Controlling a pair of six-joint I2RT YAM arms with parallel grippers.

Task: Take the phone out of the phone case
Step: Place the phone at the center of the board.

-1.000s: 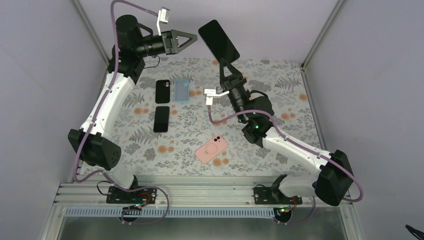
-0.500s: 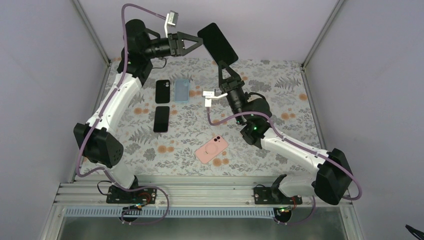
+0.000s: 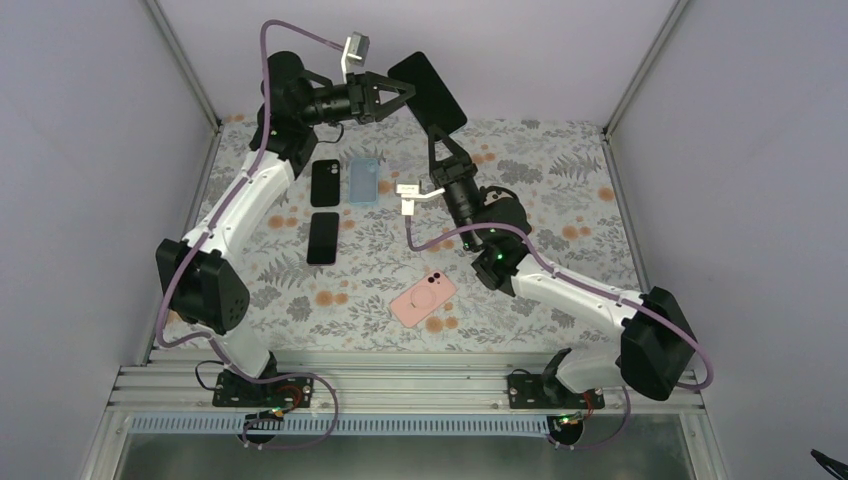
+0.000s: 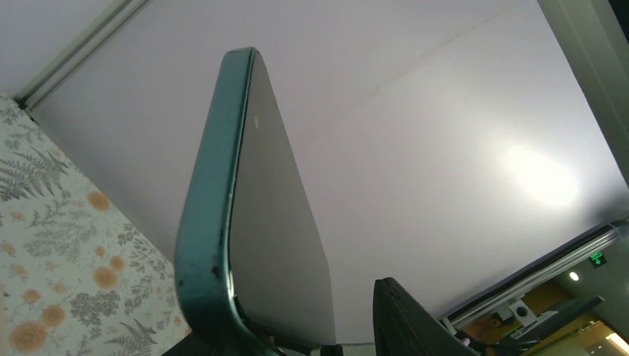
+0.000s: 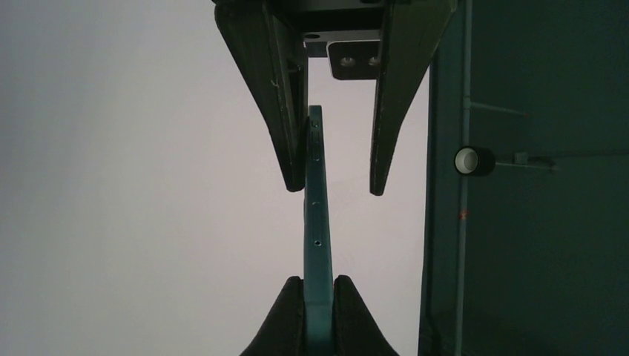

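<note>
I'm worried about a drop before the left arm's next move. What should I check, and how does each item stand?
1. Right gripper clamped on teal-cased dark phone: ok.
2. Left gripper straddles phone, one finger each side: ok.
3. Both left fingers touching case: not ok, one stands apart.
4. Phone out of case: not ok.
5. Finger hooked on case lip: cannot tell.

- A robotics lab test cell: plain pale wall panels (image 3: 90,150) in metal framing enclose the floral-covered surface (image 3: 570,190).
- At the surface's near edge, an aluminium rail (image 3: 400,385) carries the cabled left arm (image 3: 235,200) and right arm (image 3: 580,290).
- Above the surface, a ceiling light (image 4: 538,178) and a small green lit sign (image 4: 595,257).
</note>
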